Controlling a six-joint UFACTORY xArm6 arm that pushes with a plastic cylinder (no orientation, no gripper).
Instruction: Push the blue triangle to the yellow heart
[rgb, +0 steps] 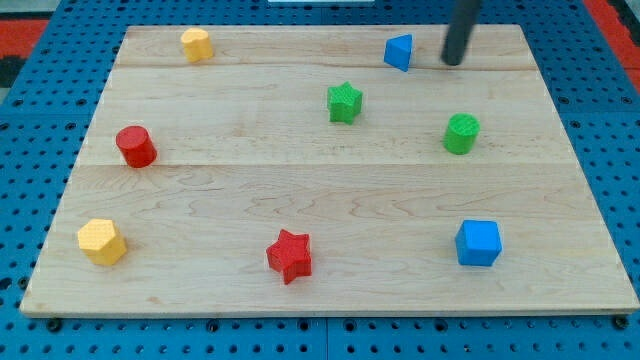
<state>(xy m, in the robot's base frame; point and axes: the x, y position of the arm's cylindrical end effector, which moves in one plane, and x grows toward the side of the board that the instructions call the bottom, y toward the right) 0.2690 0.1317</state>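
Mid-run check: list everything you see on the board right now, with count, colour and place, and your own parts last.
blue triangle: 1, blue, view's top, right of centre
yellow heart: 1, yellow, view's top left; shape hard to confirm
yellow hexagon: 1, yellow, view's bottom left
red cylinder: 1, red, view's left
red star: 1, red, view's bottom centre
green star: 1, green, below-left of the blue triangle
green cylinder: 1, green, view's right
blue cube: 1, blue, view's bottom right
wooden board: 1, light wood, under all blocks
my tip: 1, dark rod, just right of the blue triangle, apart from it
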